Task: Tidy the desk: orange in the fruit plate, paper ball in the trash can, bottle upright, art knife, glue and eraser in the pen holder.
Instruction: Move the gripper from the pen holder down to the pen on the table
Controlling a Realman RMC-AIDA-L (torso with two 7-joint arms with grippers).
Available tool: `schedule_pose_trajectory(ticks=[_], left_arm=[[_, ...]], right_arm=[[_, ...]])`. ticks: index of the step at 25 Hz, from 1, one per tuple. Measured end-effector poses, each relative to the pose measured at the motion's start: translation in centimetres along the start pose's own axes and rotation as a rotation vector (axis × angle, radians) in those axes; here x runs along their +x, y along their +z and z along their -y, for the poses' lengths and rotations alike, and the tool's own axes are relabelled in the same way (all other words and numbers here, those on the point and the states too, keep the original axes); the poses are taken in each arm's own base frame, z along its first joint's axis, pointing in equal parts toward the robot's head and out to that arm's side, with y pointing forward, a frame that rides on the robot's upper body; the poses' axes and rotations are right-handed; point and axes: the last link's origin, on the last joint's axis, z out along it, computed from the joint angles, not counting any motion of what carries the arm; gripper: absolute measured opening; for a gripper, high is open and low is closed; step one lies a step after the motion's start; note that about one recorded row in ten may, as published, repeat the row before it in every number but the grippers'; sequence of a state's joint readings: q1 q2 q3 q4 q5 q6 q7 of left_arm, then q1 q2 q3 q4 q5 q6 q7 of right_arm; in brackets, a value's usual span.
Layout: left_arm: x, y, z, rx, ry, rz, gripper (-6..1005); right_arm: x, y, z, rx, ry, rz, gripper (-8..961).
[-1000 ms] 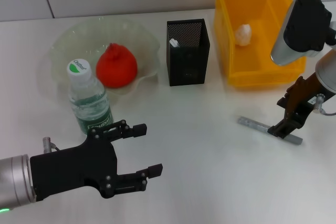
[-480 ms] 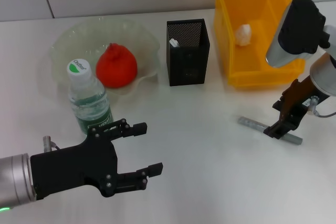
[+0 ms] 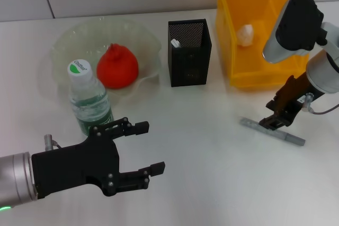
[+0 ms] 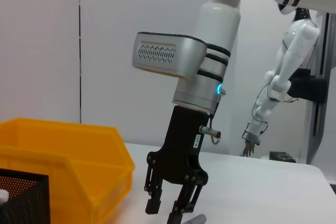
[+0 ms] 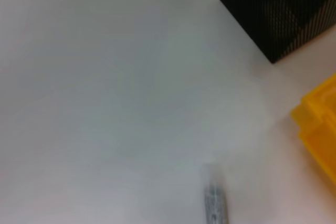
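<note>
The grey art knife (image 3: 271, 131) lies flat on the desk in front of the yellow trash can (image 3: 275, 72). My right gripper (image 3: 269, 123) is open and low over the knife's left part; it also shows in the left wrist view (image 4: 167, 211), fingers apart above the knife's end (image 4: 195, 219). The orange (image 3: 117, 67) sits in the fruit plate (image 3: 69, 38). The bottle (image 3: 90, 101) stands upright. The paper ball (image 3: 244, 34) lies in the trash can. The pen holder (image 3: 189, 56) has a white item (image 3: 175, 42) inside. The eraser is hidden. My left gripper (image 3: 143, 149) is open and empty at the front left.
The pen holder stands between the fruit plate and the trash can. The bottle stands close behind my left gripper. In the right wrist view the knife's tip (image 5: 215, 203) lies at the bottom edge, below the pen holder (image 5: 283, 9) and the trash can corner (image 5: 320, 129).
My right gripper has moved left along the knife, from its right part to its left part. The knife has stayed on the desk. The left arm has not moved.
</note>
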State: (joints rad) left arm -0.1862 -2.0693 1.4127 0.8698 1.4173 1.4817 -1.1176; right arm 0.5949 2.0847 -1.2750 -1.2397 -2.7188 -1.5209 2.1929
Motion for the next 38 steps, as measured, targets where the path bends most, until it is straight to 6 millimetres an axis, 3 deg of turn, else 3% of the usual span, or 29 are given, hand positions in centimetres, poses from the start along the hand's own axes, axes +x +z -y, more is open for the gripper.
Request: schedule_pose_trajectory(ticks=[38], left_arm=[[0.0, 0.1, 0.4, 0.003, -0.002, 0.000, 802]], right_arm=[[-1.4, 1.8, -0.1, -0.037, -0.004, 0.006, 393]])
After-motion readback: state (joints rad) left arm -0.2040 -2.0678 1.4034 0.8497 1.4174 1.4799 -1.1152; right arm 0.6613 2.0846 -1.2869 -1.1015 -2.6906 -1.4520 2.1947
